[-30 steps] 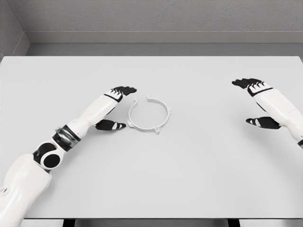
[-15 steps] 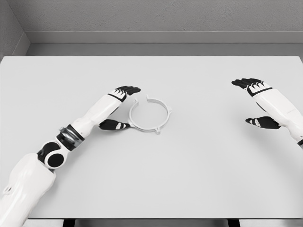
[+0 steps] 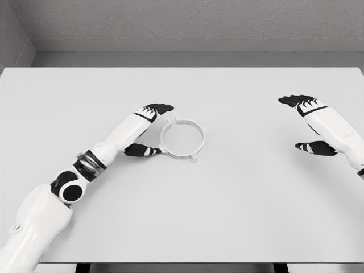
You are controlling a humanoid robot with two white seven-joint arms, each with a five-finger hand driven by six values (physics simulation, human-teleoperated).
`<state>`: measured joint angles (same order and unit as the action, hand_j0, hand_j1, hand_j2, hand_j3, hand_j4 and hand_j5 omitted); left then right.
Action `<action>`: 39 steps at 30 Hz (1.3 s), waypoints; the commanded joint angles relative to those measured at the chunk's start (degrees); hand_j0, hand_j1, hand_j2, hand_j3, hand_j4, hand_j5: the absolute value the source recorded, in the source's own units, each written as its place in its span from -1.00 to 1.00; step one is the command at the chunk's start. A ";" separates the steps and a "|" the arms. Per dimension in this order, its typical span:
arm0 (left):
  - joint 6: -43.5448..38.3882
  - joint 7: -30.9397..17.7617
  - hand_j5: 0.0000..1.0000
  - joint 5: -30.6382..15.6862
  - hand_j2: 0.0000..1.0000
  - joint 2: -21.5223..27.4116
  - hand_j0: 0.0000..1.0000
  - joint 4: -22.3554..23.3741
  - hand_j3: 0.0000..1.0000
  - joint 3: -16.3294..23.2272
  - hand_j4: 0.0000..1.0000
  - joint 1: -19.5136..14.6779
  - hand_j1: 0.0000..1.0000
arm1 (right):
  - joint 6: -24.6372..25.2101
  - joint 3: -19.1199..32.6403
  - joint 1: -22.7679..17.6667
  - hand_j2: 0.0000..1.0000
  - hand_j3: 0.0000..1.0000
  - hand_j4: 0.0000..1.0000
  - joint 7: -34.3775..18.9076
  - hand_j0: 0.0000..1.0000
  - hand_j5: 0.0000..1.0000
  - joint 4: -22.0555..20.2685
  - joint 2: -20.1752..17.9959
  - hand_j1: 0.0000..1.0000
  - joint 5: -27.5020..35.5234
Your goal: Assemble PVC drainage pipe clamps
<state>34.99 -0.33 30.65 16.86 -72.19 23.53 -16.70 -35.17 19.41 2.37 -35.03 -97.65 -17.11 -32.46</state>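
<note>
A white PVC pipe clamp [image 3: 183,139] lies flat on the pale counter [image 3: 227,205], a little left of the middle. It reads as a ring made of 2 half-shells, with a gap at the far-left side and small lugs sticking out at the right and at the near edge. Whether the halves are actually locked together I cannot tell.

The left hand [image 3: 149,129] sits right against the ring's left side, fingers spread — the upper fingers reach toward the gap at the top, the thumb lies by the near-left rim, seemingly touching it. It brackets the clamp but does not grip it.

The right hand [image 3: 310,125] hovers well apart over the right end of the counter, open too and holding nothing.

By my reckoning the job is in its early-to-middle stretch: the ring is roughly formed, yet the gap looks unclosed and no pipe or fastener is in sight — so closing and seating the halves seems to be what is left.
</note>
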 commanded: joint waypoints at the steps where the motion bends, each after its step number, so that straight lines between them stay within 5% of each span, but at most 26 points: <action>1: 0.01 -0.02 1.00 0.12 1.00 -0.51 1.00 -0.06 1.00 0.02 1.00 0.00 1.00 | 0.17 0.02 0.00 1.00 1.00 1.00 0.03 1.00 1.00 -0.08 -0.03 1.00 0.47; 39: 0.01 -0.02 1.00 0.47 1.00 -0.95 1.00 0.38 1.00 -0.77 1.00 -0.61 1.00 | 0.17 -0.07 0.26 1.00 1.00 1.00 0.03 1.00 1.00 0.18 -0.03 1.00 0.38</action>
<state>35.00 -0.32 31.67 15.15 -72.01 23.13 -17.75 -35.17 19.33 2.64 -35.03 -97.44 -17.11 -32.51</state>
